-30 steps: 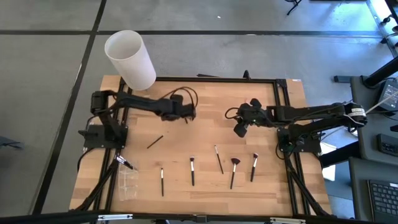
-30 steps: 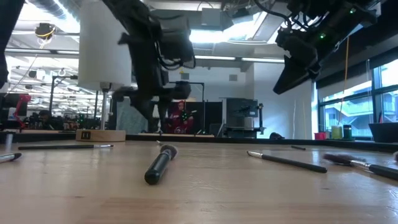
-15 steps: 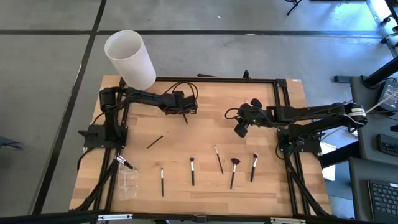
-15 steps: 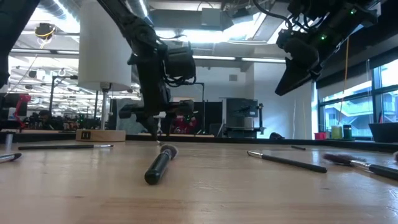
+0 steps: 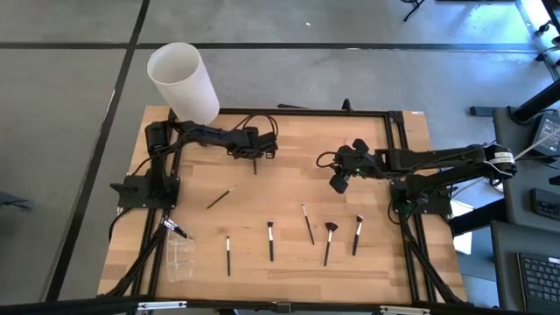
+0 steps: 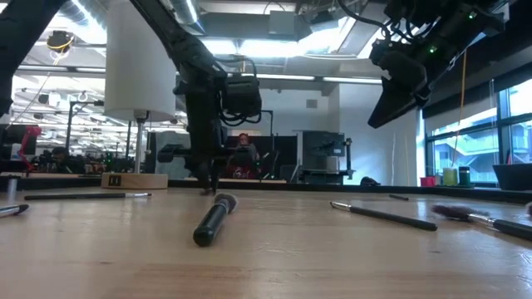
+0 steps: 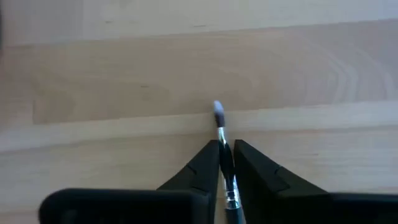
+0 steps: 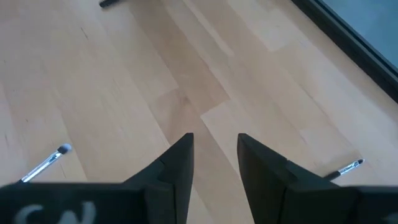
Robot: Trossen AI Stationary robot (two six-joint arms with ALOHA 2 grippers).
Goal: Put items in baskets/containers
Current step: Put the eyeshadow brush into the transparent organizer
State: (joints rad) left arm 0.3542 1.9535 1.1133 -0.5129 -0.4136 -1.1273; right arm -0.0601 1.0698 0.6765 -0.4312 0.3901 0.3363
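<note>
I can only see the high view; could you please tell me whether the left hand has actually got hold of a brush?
Observer: Yes. In the left wrist view the left hand has its fingers pressed on a thin brush, with the pale tuft pointing ahead.
Operator: Thank you. Is it off the table yet?
Observer: In the low view the hand's tips sit right down at the table. I can't tell whether the brush is lifted.
Operator: And the right hand?
Observer: The right hand is open with nothing between its fingers, and it hangs well above the table.
</note>
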